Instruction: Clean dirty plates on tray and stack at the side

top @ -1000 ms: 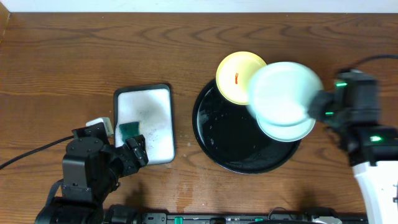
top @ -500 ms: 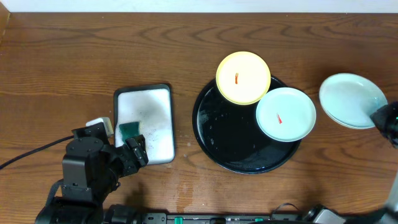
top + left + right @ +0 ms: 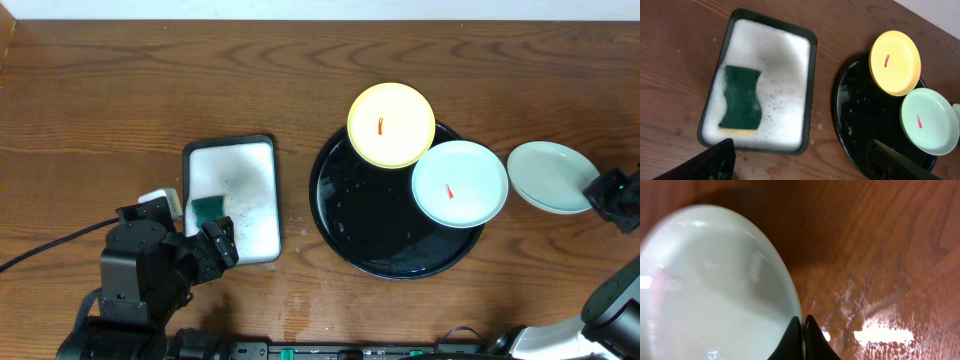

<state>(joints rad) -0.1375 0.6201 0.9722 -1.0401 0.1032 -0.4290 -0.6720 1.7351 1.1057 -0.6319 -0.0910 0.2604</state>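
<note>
Two plates sit on the black tray: yellow plate at far rim, green plate at right rim | third plate just right of tray, right tool clamped on its rim | left tool fingers spread wide, near white tray.

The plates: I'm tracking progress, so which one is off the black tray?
The smear-free mint-green plate at the right gripper, over the wood right of the tray. The yellow plate and the smeared mint plate sit on the tray.
</note>
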